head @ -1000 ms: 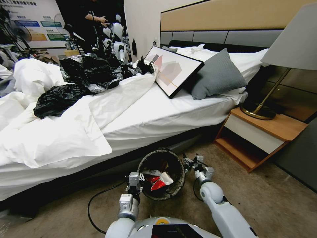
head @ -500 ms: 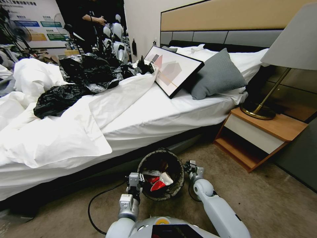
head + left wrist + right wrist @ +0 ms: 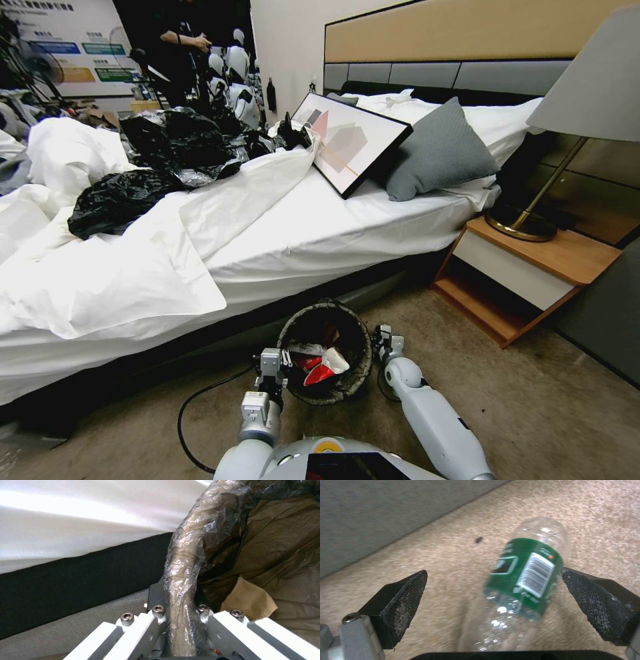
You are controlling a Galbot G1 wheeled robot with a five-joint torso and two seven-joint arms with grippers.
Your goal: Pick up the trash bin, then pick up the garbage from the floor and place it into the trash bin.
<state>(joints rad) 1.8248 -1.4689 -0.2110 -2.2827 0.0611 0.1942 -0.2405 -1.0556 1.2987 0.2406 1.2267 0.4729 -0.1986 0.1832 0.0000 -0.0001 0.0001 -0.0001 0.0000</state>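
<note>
The left gripper (image 3: 277, 365) is clamping the bin (image 3: 327, 313) rim beside the bed (image 3: 320, 233). The right gripper (image 3: 493, 592) is straddling, jaws wide, a bottle (image 3: 520, 580) lying on the carpet (image 3: 453, 555).

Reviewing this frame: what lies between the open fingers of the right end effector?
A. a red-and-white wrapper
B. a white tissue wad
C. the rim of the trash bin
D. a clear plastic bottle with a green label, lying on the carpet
D: in the right wrist view the clear bottle with a green label and barcode lies on the carpet between the spread pads of the right end effector, untouched.
</note>
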